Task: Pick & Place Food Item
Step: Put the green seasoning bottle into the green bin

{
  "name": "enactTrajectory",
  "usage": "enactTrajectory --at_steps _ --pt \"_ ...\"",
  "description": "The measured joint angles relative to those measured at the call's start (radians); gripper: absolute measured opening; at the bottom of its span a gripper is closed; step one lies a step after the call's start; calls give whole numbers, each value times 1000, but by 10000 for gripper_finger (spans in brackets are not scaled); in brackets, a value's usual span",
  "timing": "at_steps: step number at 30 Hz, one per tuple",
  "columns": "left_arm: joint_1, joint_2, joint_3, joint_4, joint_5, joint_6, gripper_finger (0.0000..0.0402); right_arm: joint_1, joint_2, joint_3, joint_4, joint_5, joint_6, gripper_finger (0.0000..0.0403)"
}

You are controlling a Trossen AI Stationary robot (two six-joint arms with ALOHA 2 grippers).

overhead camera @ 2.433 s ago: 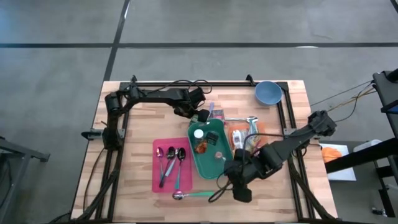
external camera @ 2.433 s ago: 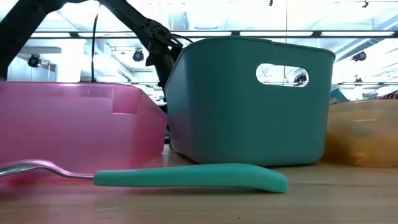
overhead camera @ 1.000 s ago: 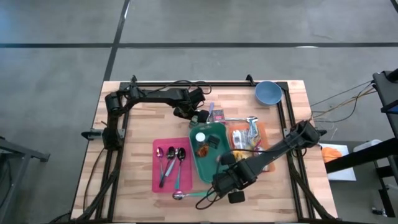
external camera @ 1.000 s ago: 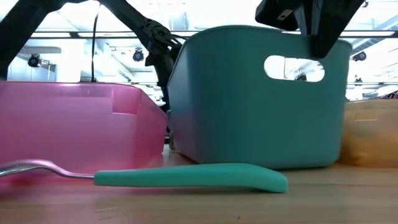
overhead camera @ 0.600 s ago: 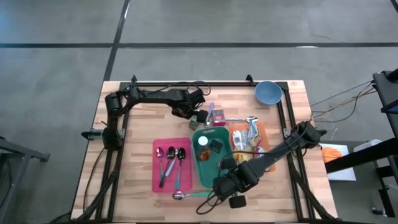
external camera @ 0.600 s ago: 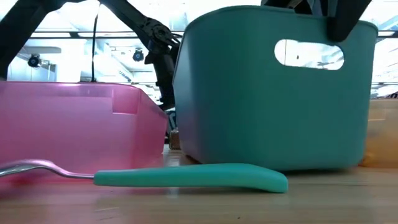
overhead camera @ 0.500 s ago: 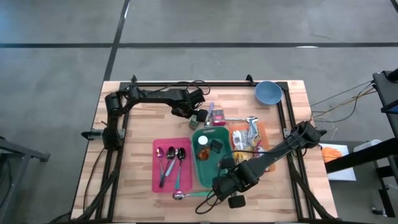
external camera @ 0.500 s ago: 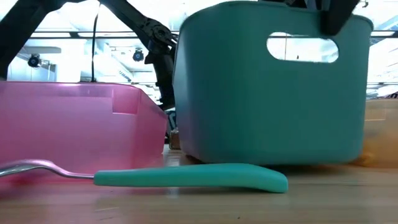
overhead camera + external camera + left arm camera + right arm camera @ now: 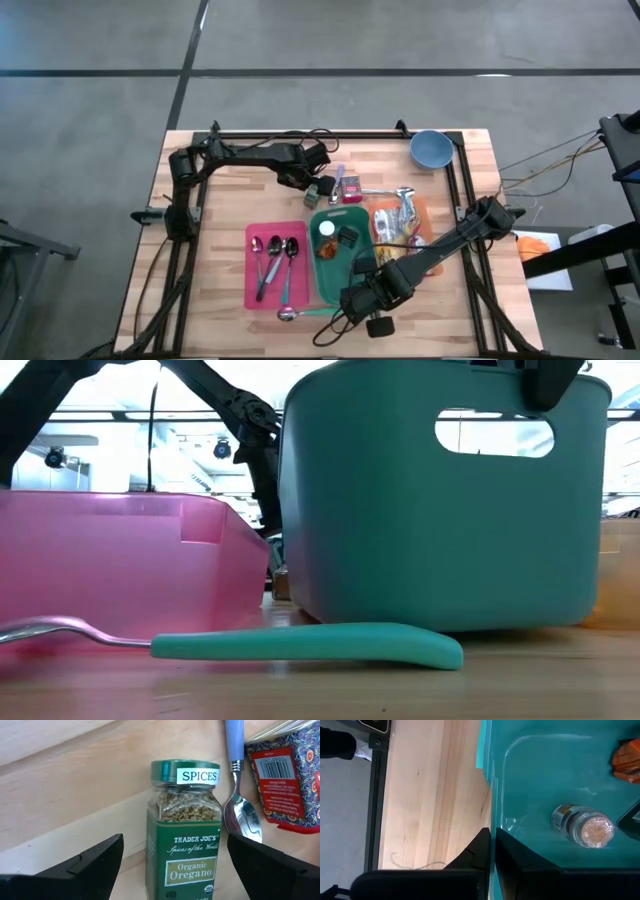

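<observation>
A green-lidded oregano jar (image 9: 184, 835) lies on its side on the wooden table (image 9: 220, 180), far of the teal bin (image 9: 340, 255). My left gripper (image 9: 175, 870) hangs over the jar, open, one finger on each side and apart from it. My right gripper (image 9: 492, 837) is shut on the bin's near wall. Inside the bin lie a small jar (image 9: 582, 826), an orange packet (image 9: 627, 755) and a black item (image 9: 347, 236). My right gripper pinches the teal bin's near wall at its rim (image 9: 493, 815), one finger (image 9: 472, 855) outside and one finger (image 9: 520, 862) inside. The fingers come from above, pointing steeply down. In the low view the bin (image 9: 440, 500) stands upright with its base at the table.
A pink tray (image 9: 252, 285) with three spoons lies left of the bin. A teal-handled spoon (image 9: 310, 313) lies near the front edge. An orange tray of packets (image 9: 422, 208) sits right of the bin, a blue bowl (image 9: 430, 148) at the far right. A spoon (image 9: 240, 815) and a red packet (image 9: 285, 780) lie beside the jar.
My right gripper has drawn the teal bin a little toward the table's near edge and turned it about, so that it lies straighter on the table. It looms larger in the low view.
</observation>
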Motion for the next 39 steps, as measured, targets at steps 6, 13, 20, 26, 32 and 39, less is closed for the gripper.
enactTrajectory --at_steps 6,13,20,26,32,39 --pt "-3 0 -23 11 -1 -1 360 0 1 -1 0 -4 0 34" --pt "-15 0 -73 48 -3 -19 360 -3 1 -2 -1 0 -8 119" --pt "-17 0 -81 52 -16 4 331 -4 1 1 -6 0 -10 185" --pt "-17 0 -81 55 -20 40 236 -4 1 2 -11 1 -6 210" --pt "-17 -2 -80 50 -21 70 186 -4 0 2 -15 6 -6 211" --pt "-17 -6 -80 16 -19 91 186 -4 -10 2 -50 48 0 212"
